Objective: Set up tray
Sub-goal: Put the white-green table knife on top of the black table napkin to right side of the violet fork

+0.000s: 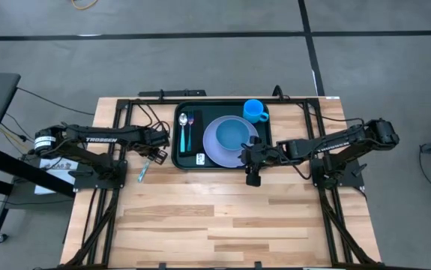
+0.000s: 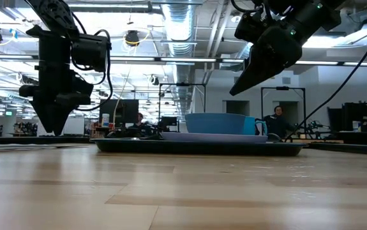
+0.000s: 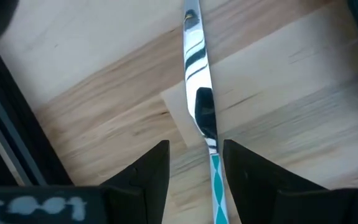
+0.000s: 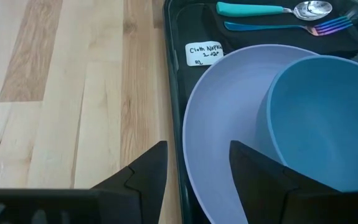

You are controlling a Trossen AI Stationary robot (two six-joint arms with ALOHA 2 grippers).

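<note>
The tray (image 1: 264,144) is a dark green-black rectangle of smooth plastic with rounded corners and a raised rim, lying flat toward the far middle of the pale, plank-grained wooden tabletop (image 1: 222,217). On it sit one round lavender plate (image 1: 214,144) with one blue bowl (image 1: 234,133) inside it, one bright blue mug (image 1: 255,110) in the tray's far right corner, and one flat black napkin (image 1: 187,137) along the tray's left side. The napkin carries one teal-handled spoon (image 1: 183,129) and one fork (image 1: 191,127) with an iridescent head, side by side, plus a small white handwritten label (image 4: 203,53) at its near end.

One table knife (image 3: 200,99) lies on the bare wood just left of the tray, its blade polished and mirror-like, its handle patterned teal and white. The left gripper (image 3: 194,163) hangs right above that knife, fingers spread apart with the handle showing between them, not pinched.

The right gripper (image 4: 197,163) hovers over the tray's near edge by the plate's rim, its fingers spread and holding nothing.
</note>
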